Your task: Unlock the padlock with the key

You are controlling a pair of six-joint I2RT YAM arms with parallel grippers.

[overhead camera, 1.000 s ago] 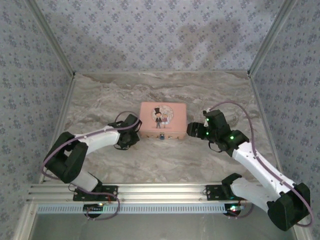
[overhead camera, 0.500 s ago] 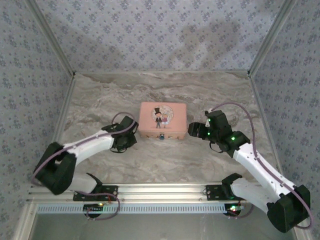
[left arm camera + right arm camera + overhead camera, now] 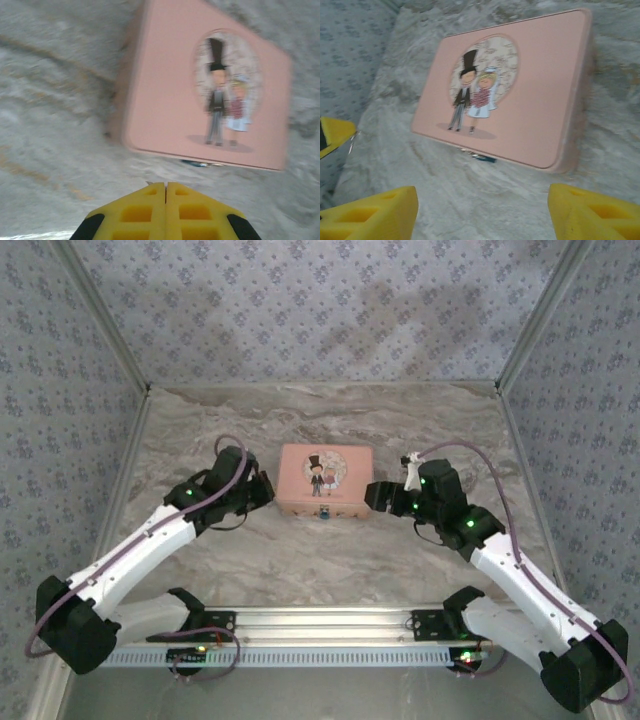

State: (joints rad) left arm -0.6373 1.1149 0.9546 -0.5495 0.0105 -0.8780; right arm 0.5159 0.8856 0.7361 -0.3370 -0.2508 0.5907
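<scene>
We see tiny bluish metal padlock mid-frame, at front edge of pink rectangular tin. Our read: left gripper clenched, apparently on thin dark metal key; right gripper released, empty. Key fetched; insertion, turning left.

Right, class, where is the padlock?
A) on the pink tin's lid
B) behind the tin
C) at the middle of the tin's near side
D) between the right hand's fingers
C: the padlock shows against the near side of the pink tin, below the cartoon couple.
</scene>
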